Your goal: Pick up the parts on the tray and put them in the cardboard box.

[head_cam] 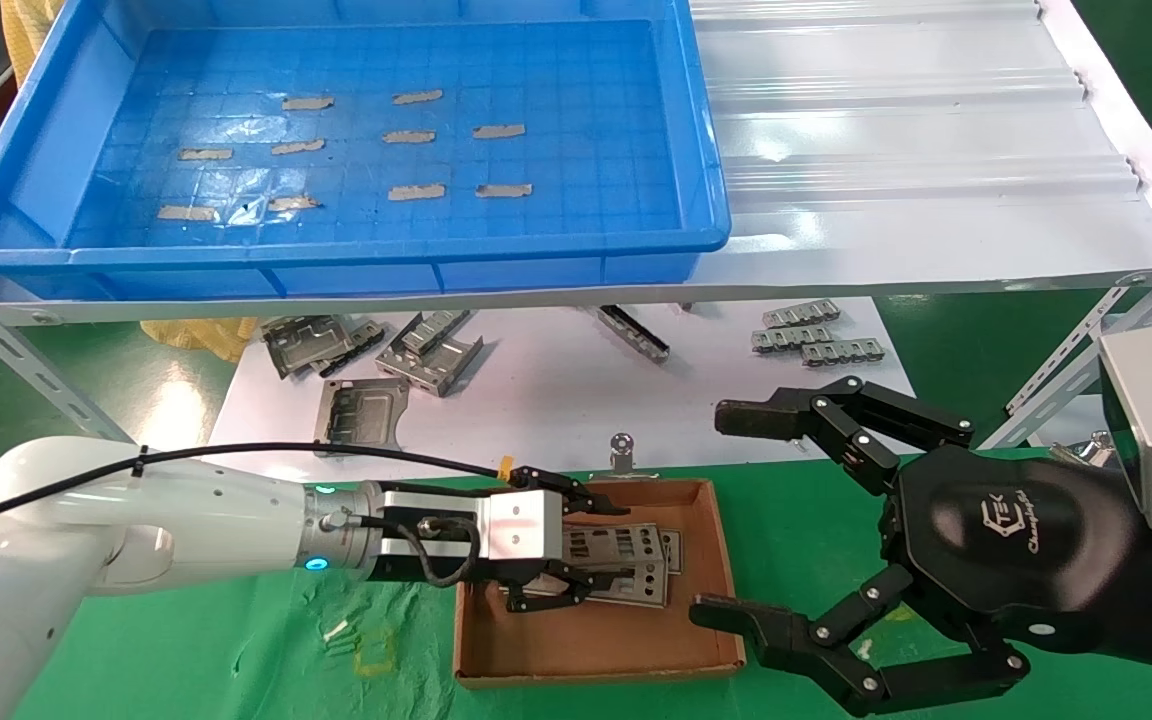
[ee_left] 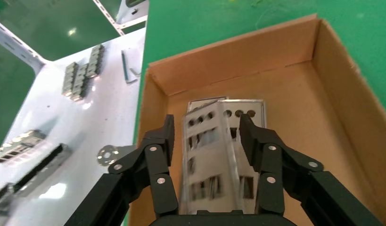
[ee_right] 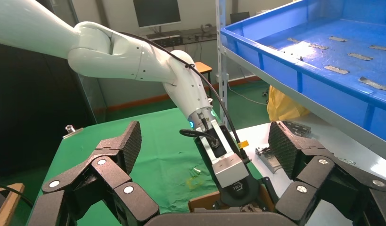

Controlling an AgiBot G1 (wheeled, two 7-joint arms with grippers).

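Perforated silver parts [ee_left: 214,155] in box [ee_left: 323,113]

Parts [ee_left: 214,155] betw. left jaws: thin shiny perforated metal. Cardboard box [ee_left: 323,117]: matt brown card. Tray [head_cam: 36,170]: glossy blue plastic. Desk [head_cam: 186,650] cover: matt green cloth.

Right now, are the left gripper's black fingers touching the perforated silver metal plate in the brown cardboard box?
Apart: left wrist view shows fingers spread clear of the plate.

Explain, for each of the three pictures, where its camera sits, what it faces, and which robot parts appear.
Head: above, facing down at tray, cardboard box, both arms.
Left wrist: over the box, left claw around parts.
Right wrist: low, behind open right claw, facing left arm.
Shared: the box, head and left wrist.
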